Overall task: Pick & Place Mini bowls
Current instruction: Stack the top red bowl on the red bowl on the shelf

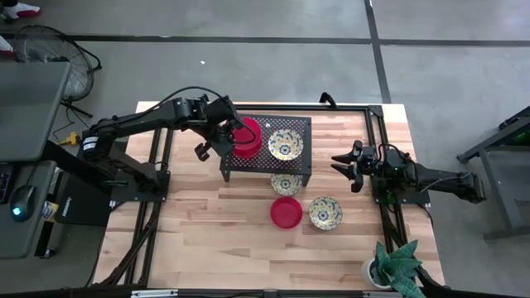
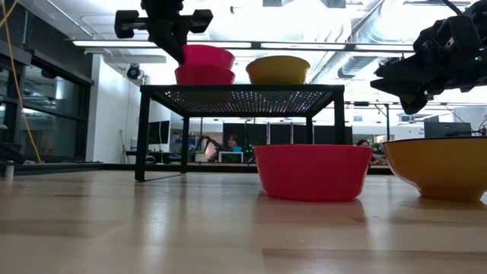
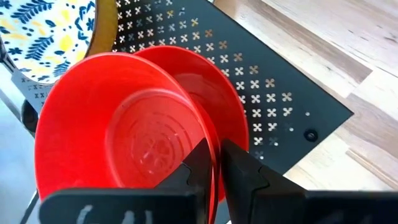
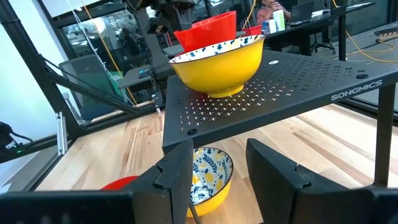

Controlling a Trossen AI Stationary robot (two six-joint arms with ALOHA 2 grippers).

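A black perforated stand (image 1: 267,157) carries two red bowls and one floral bowl (image 1: 286,146). My left gripper (image 1: 225,136) is over the stand's left part, shut on the upper red bowl (image 3: 118,137), which sits tilted over the second red bowl (image 3: 217,93). In the low view the upper red bowl (image 2: 207,55) shows just above the lower one (image 2: 204,74). Another floral bowl (image 1: 286,184) sits on the table at the stand's near edge. A red bowl (image 1: 286,212) and a floral bowl (image 1: 325,213) rest on the table nearer still. My right gripper (image 1: 348,165) waits open at the table's right. My left gripper pinches the upper red bowl's rim (image 3: 214,152), on the side nearest the gripper. One finger (image 3: 194,171) is inside the bowl and the other (image 3: 244,175) outside. The fingers come slanting down from the table's left. The bowl is tilted over the second red bowl; whether they touch, I cannot tell.
The stand stands on thin legs (image 2: 141,133) with open space beneath. A small potted plant (image 1: 396,263) sits at the table's near right corner. Bare wood lies along the near and left parts of the table (image 1: 207,232).
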